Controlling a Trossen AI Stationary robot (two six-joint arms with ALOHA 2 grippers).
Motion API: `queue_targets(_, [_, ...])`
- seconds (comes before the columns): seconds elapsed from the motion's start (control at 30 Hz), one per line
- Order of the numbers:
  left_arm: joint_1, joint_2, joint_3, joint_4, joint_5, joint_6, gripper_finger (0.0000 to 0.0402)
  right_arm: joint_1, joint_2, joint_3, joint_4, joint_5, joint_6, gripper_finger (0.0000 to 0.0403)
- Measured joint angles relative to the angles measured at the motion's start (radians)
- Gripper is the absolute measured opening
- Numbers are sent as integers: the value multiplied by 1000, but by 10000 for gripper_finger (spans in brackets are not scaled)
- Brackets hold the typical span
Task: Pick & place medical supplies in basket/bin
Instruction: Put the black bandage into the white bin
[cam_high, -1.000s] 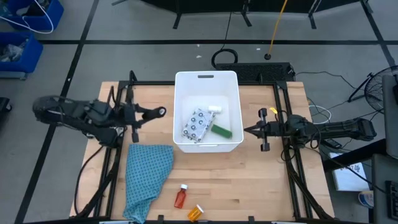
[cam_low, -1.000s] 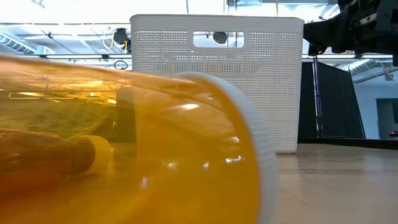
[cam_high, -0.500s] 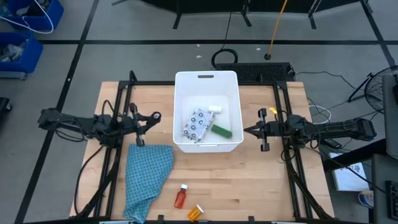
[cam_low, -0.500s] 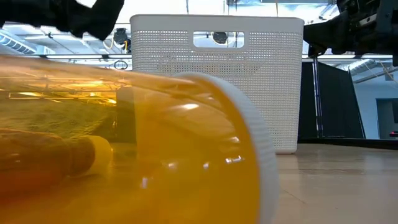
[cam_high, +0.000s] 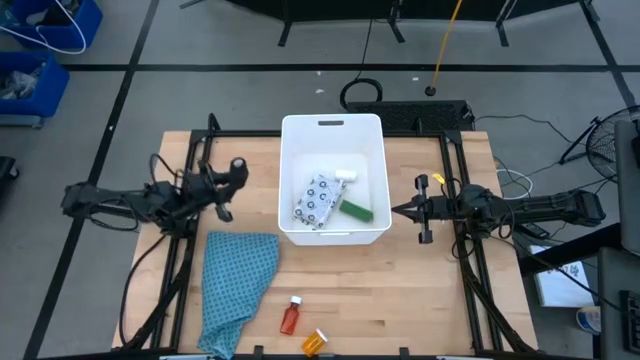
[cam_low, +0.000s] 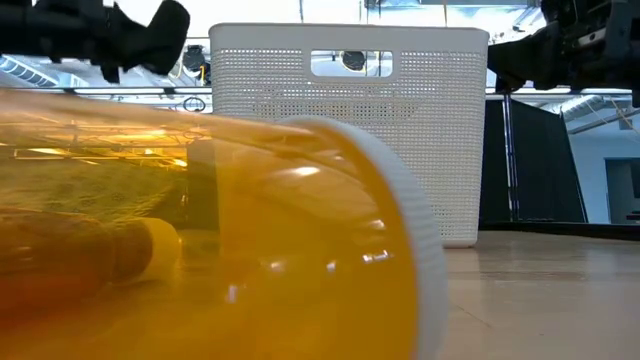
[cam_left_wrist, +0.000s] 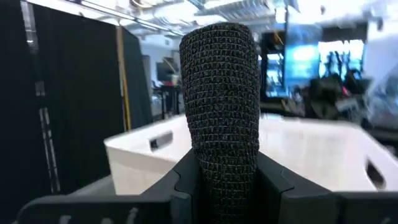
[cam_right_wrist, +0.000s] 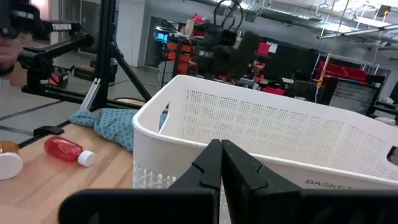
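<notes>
On the wooden table (cam_high: 400, 280), the white bin (cam_high: 334, 128) holds three supplies; the left gripper (cam_high: 232, 172) beside it clamps the black block (cam_left_wrist: 221, 106), while the right gripper (cam_high: 398, 210) waits pinched closed, empty

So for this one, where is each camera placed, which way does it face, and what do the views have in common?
High view: overhead, looking straight down on the table, the white bin and both arms.
Low view: at tabletop level, the orange bottle filling the foreground, the bin behind.
Left wrist view: behind the left end effector, which is shut on the black block, facing the bin.
Right wrist view: behind the shut right end effector, facing the bin, the teal cloth and the red bottle.
Shared: all four show the bin.
</notes>
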Motion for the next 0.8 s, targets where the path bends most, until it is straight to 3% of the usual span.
queue_targets(0.17, [52,43,124,-39,11,-45,76,0,0,0,6,4,-14,0])
queue_targets(0.3, [87,177,268,-54,59,-33,70,0,0,0,10,4,-27,0])
queue_targets(0.47, [145,453,523,-210,92,18,75,0,0,0,18,4,-60,0])
queue_targets(0.8, [318,1035,1137,-720,323,32,75,0,0,1,18,1,-89,0])
